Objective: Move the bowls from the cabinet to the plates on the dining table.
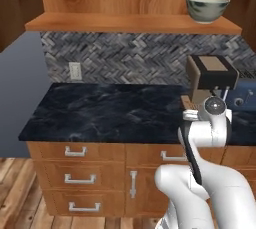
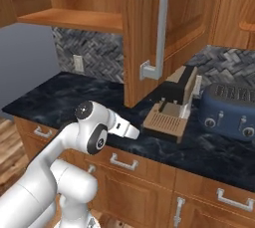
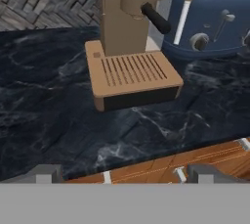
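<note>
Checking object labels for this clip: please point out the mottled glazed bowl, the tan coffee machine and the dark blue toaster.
Mottled glazed bowl (image 1: 207, 9), left base view, outer wall.
Tan coffee machine (image 3: 129, 74), hand view, slotted drip tray.
Dark blue toaster (image 2: 230, 110), right base view, front face.

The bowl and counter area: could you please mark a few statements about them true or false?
1. A bowl sits on the cabinet shelf. True.
2. The tool is shut on the bowl. False: it is open and holds nothing.
3. A blue toaster stands beside the coffee machine. True.
4. The cabinet door is closed. False: it is swung open.
</note>
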You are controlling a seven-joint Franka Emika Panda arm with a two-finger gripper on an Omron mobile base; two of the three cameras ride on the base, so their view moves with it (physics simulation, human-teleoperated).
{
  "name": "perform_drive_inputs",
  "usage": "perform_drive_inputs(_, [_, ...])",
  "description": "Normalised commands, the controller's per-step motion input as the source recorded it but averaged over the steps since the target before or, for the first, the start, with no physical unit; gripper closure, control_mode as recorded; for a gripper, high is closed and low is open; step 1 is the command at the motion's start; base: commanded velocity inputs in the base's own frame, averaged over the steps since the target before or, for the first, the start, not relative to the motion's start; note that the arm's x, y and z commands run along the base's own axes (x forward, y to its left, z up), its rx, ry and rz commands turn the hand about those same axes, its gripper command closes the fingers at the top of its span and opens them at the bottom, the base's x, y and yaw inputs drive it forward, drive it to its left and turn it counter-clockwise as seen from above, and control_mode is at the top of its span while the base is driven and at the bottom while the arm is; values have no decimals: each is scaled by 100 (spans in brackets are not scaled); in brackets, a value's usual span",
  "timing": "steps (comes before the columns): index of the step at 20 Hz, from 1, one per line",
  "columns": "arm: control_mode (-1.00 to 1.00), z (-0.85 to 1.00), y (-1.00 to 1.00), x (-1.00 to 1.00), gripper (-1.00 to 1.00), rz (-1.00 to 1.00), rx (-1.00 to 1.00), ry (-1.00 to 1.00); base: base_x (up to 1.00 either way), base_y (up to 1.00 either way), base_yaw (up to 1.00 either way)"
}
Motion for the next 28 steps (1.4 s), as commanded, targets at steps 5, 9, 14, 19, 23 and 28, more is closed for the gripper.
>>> perform_drive_inputs(5, [100,0,0,0,-100,0,0,0,34,-26,2])
perform_drive_inputs(9, [100,0,0,0,-100,0,0,0,43,-3,0])
perform_drive_inputs(14, [100,0,0,0,-100,0,0,0,20,0,-1])
perform_drive_inputs(19, [100,0,0,0,-100,0,0,0,4,0,-1])
perform_drive_inputs(23, [-100,0,1,2,-100,0,-1,0,0,0,0])
perform_drive_inputs(28, [-100,5,21,0,-100,0,-10,0,0,0,0])
